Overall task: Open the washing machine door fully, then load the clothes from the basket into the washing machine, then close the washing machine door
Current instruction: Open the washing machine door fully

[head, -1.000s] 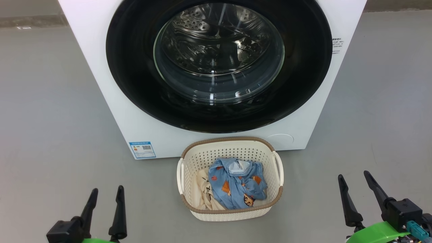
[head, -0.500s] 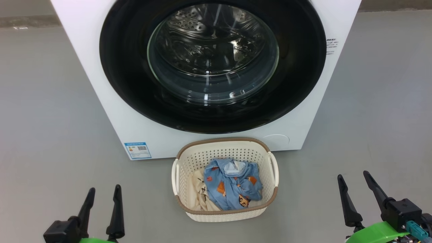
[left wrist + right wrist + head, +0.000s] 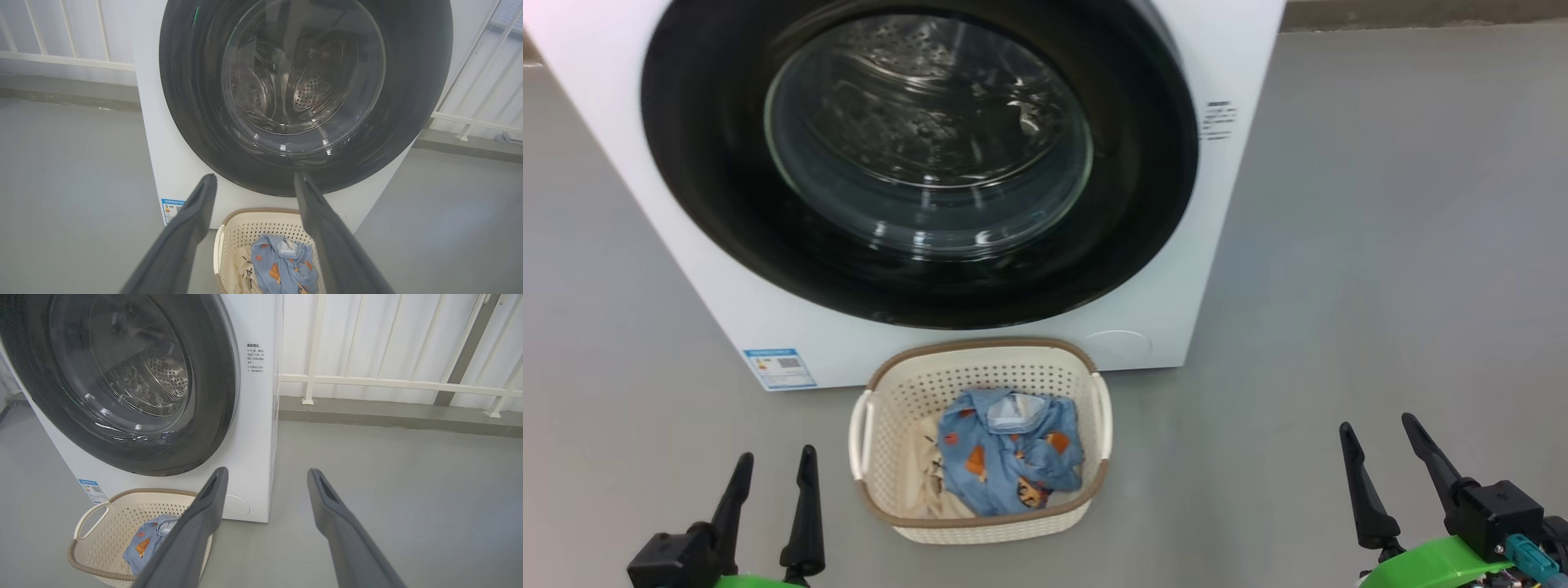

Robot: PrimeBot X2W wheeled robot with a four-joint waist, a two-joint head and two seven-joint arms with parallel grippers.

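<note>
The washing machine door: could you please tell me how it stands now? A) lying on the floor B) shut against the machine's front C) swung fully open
B: the washing machine door sits flush in the front of the washing machine, with no gap showing at its edge.

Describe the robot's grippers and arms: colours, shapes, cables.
The left gripper and right gripper match: each has two long black fingers tapering to pointed tips, set on a blocky black base. A bright green cover wraps the wrist behind each. A teal cable connector plugs into the right one. Close up, the fingers look dark grey, with a slot near the tip.
</note>
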